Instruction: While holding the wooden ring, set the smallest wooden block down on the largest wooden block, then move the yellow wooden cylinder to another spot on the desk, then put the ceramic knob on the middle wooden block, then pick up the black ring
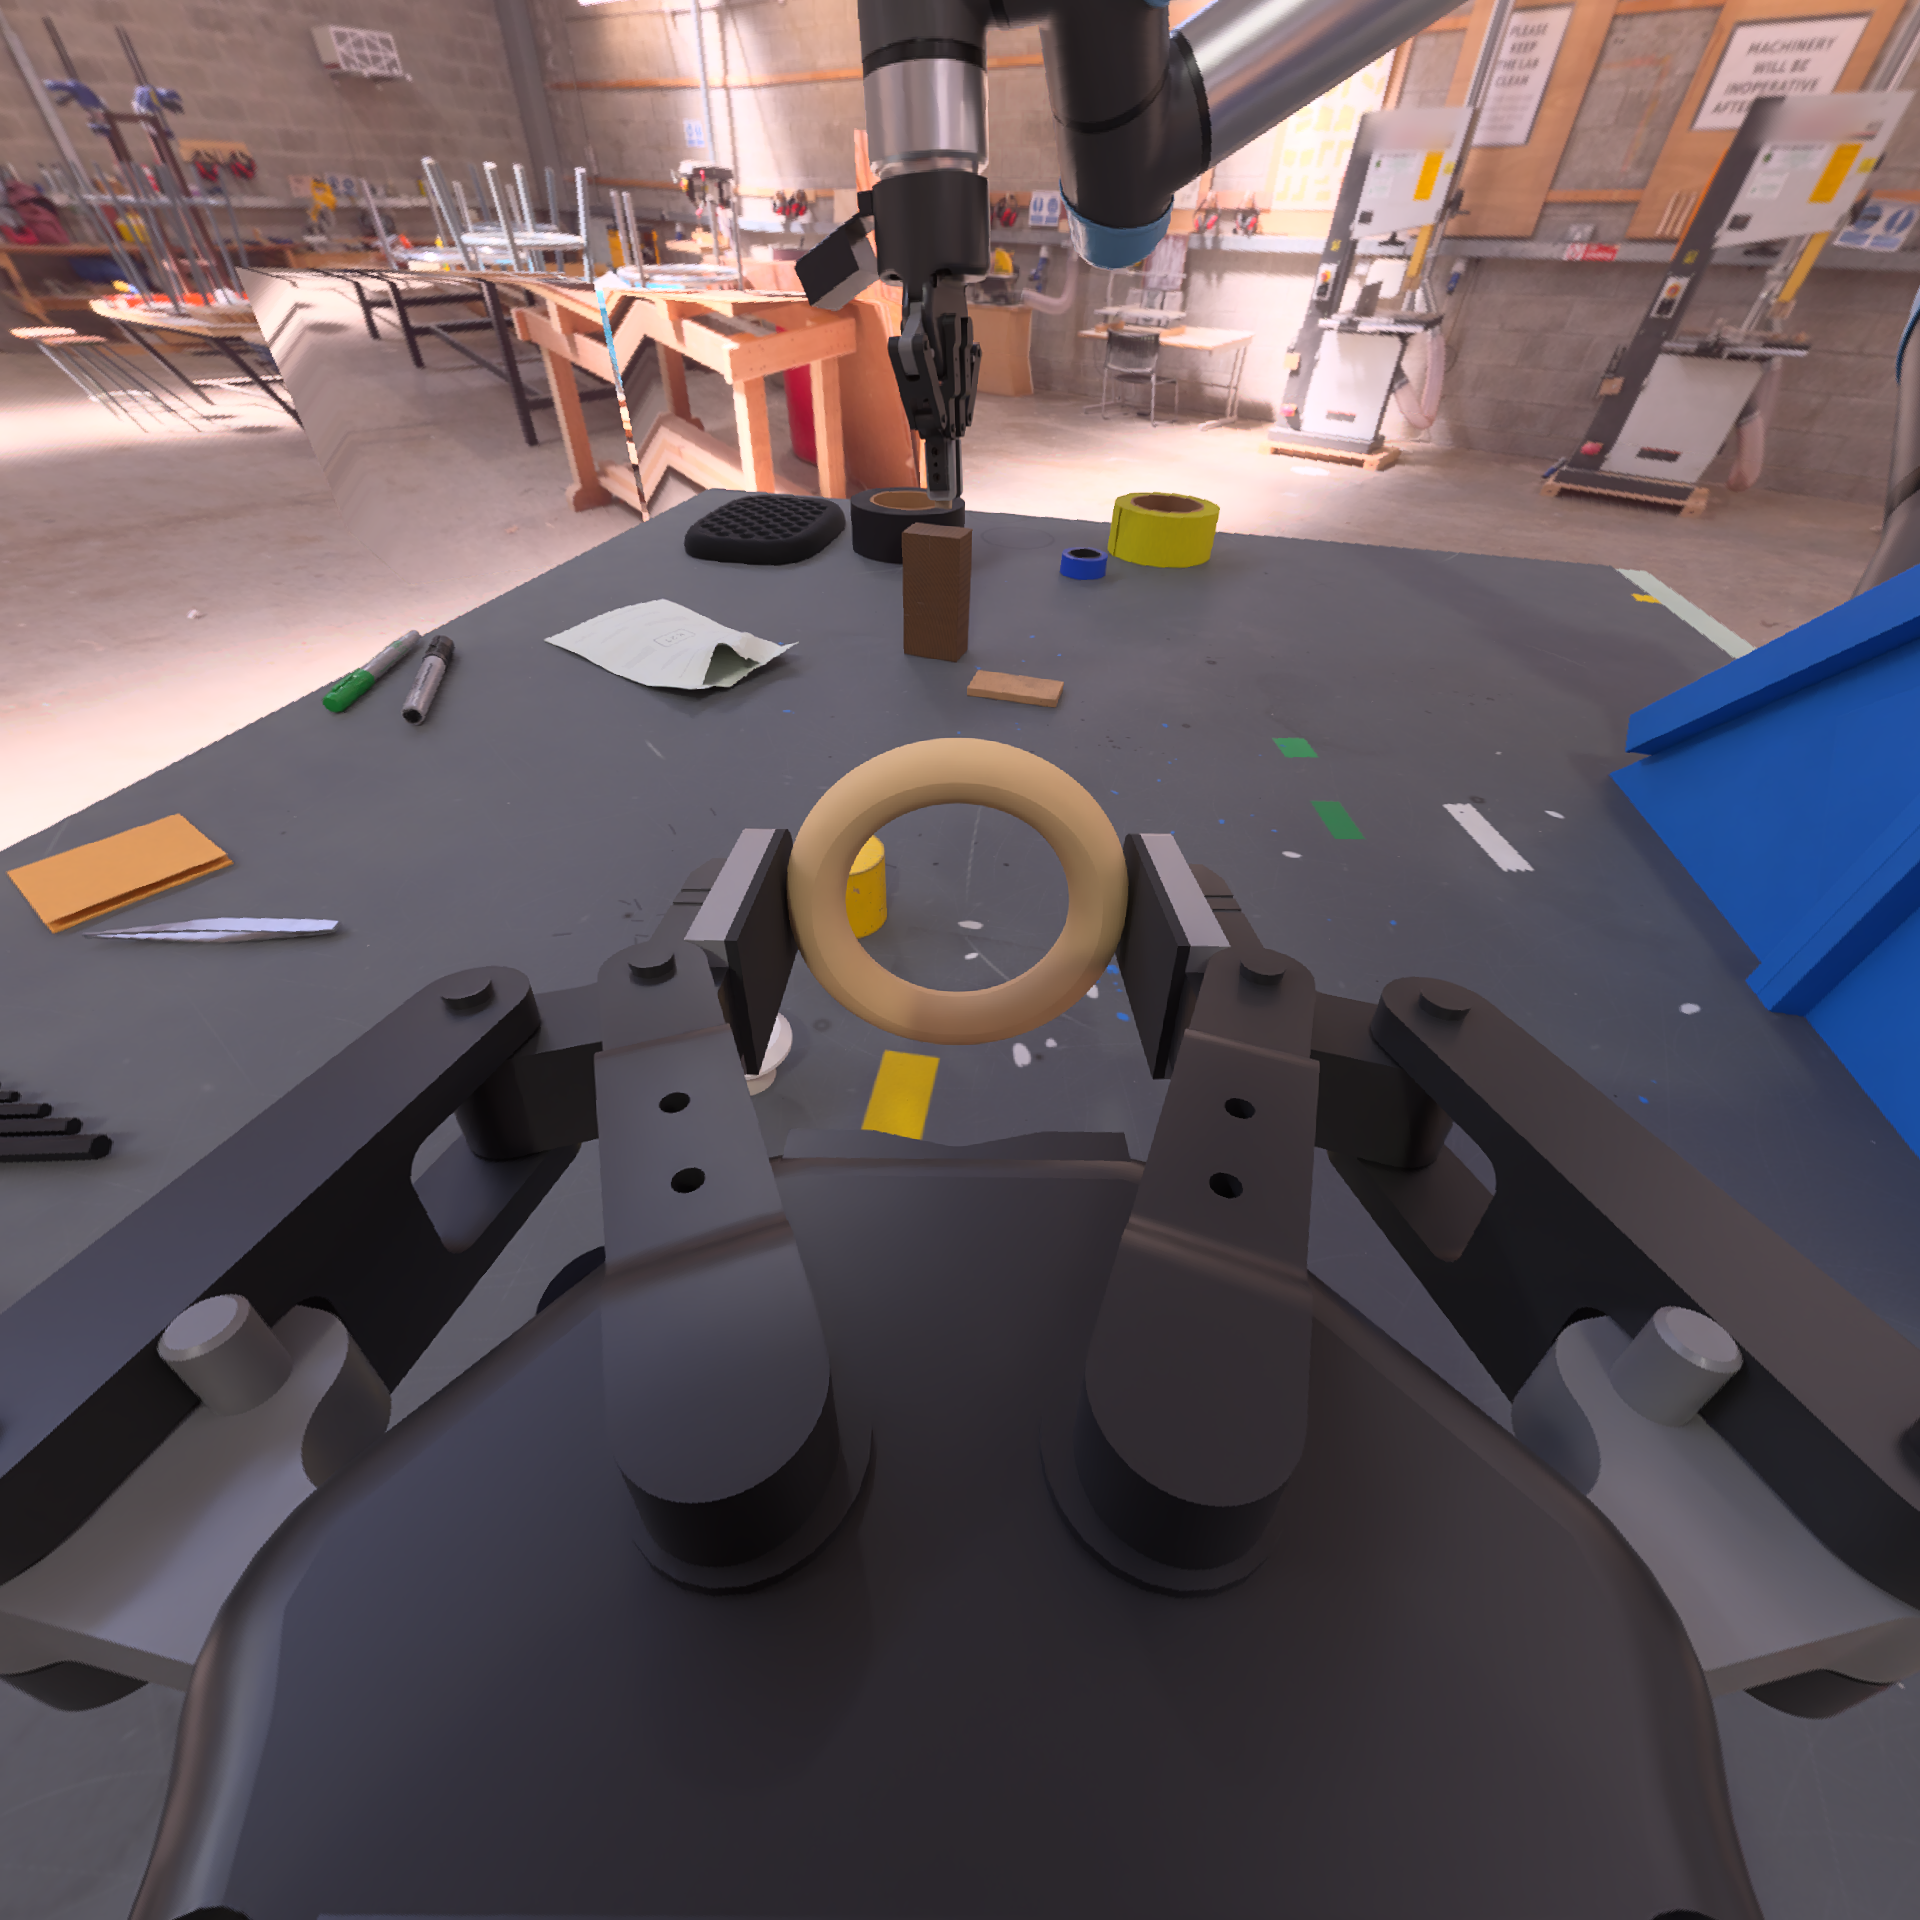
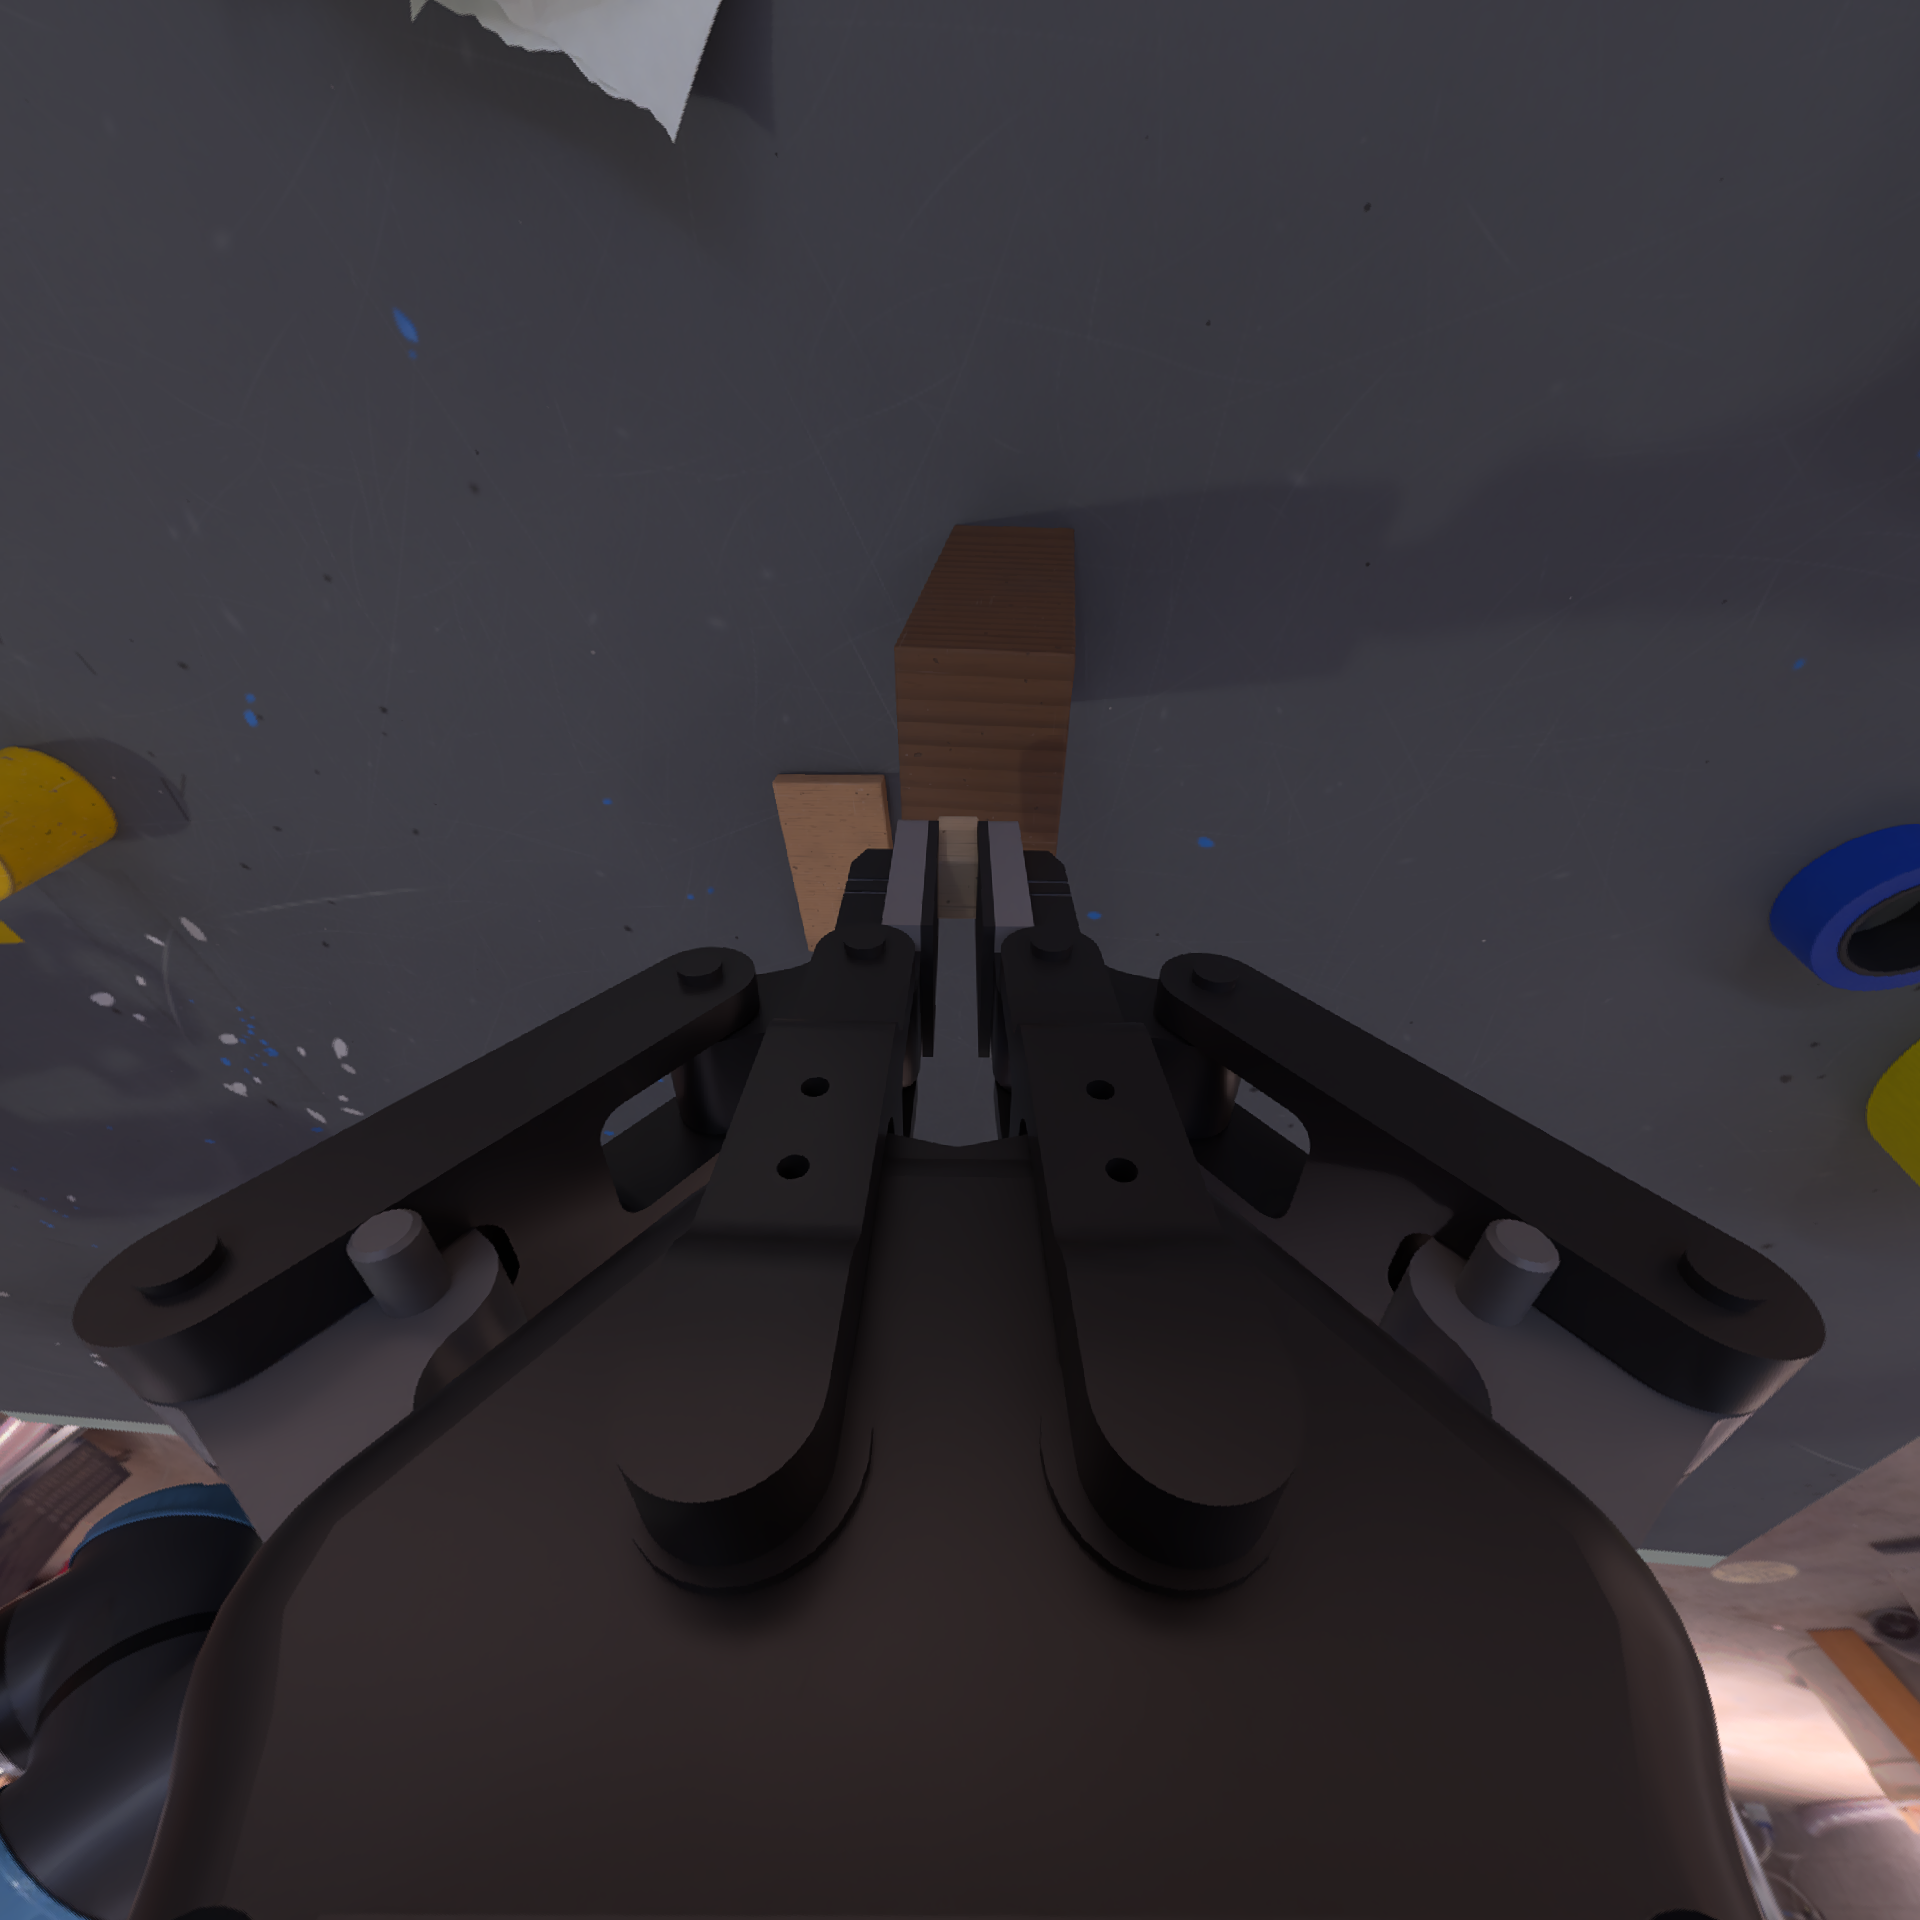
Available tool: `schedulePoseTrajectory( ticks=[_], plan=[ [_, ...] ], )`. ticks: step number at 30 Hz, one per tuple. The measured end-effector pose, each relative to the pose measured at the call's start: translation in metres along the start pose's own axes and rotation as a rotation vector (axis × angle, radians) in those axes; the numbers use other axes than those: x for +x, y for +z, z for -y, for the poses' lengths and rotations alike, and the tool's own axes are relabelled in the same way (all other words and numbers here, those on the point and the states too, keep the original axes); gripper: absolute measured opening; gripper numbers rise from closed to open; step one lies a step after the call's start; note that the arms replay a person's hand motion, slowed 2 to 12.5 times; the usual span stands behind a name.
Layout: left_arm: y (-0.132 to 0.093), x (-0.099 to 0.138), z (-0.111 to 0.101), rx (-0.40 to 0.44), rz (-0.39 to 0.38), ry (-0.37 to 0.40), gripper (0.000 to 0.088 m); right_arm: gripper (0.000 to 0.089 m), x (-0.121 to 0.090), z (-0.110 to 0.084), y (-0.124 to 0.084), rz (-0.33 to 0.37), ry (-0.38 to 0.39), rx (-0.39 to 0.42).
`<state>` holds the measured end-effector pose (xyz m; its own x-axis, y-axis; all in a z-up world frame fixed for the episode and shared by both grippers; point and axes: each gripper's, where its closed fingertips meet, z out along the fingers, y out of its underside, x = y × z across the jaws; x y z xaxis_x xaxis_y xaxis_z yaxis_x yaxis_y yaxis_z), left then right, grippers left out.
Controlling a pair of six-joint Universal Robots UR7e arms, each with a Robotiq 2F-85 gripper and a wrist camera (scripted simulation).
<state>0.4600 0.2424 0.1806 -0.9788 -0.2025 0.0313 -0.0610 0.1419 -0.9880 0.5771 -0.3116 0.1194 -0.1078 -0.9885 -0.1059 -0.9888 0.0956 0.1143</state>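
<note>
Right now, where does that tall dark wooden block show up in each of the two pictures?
Left wrist view: the tall dark wooden block stands upright, upper middle, beyond the wooden ring.
Right wrist view: centre, seen from above, just past the right gripper.
Shared landmark: the flat pale block lying close beside it.

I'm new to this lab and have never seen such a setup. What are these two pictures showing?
Two robot arms work over a grey desk, each with a camera looking along its two fingers. The left view shows the left gripper holding a wooden ring. Beyond lie a tall brown block, a flat pale block, markers, tape rolls and a yellow cylinder. The right view looks down: the right gripper pinches a small pale block above the tall one.
</note>
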Motion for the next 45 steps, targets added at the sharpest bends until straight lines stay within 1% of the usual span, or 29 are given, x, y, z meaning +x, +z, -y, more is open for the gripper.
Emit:
schedulePoseTrajectory(
  ticks=[17, 25, 29, 32, 37, 41, 43, 45],
  plan=[
    [-0.001, -0.002, -0.004, -0.005, -0.005, -0.022, 0.0548, 0.0065, 0.001, 0.003, 0.012, 0.006, 0.006, -0.020],
    [-0.002, -0.002, -0.003, -0.002, -0.008, -0.027, 0.0548, 0.0064, 0.002, 0.008, 0.015, -0.003, -0.009, 0.005],
    [-0.003, -0.003, -0.002, 0.000, -0.007, -0.028, 0.0548, 0.0267, 0.002, 0.010, 0.014, -0.003, -0.017, 0.029],
    [-0.004, -0.002, -0.001, 0.002, -0.008, -0.030, 0.0548, 0.0402, 0.001, 0.011, 0.010, -0.008, -0.026, 0.047],
    [-0.006, -0.001, 0.003, 0.010, -0.009, -0.027, 0.0548, 0.0620, 0.000, 0.010, 0.001, -0.041, -0.050, 0.073],
    [-0.008, 0.002, 0.006, 0.015, -0.009, -0.019, 0.0548, 0.0771, 0.000, 0.006, -0.011, -0.074, -0.073, 0.095],
    [-0.010, 0.003, 0.007, 0.016, -0.007, -0.014, 0.0548, 0.0824, -0.001, 0.005, -0.018, -0.089, -0.085, 0.109],
    [-0.011, 0.004, 0.009, 0.017, -0.005, -0.008, 0.0548, 0.0849, -0.003, 0.003, -0.025, -0.102, -0.095, 0.126]
  ],
)
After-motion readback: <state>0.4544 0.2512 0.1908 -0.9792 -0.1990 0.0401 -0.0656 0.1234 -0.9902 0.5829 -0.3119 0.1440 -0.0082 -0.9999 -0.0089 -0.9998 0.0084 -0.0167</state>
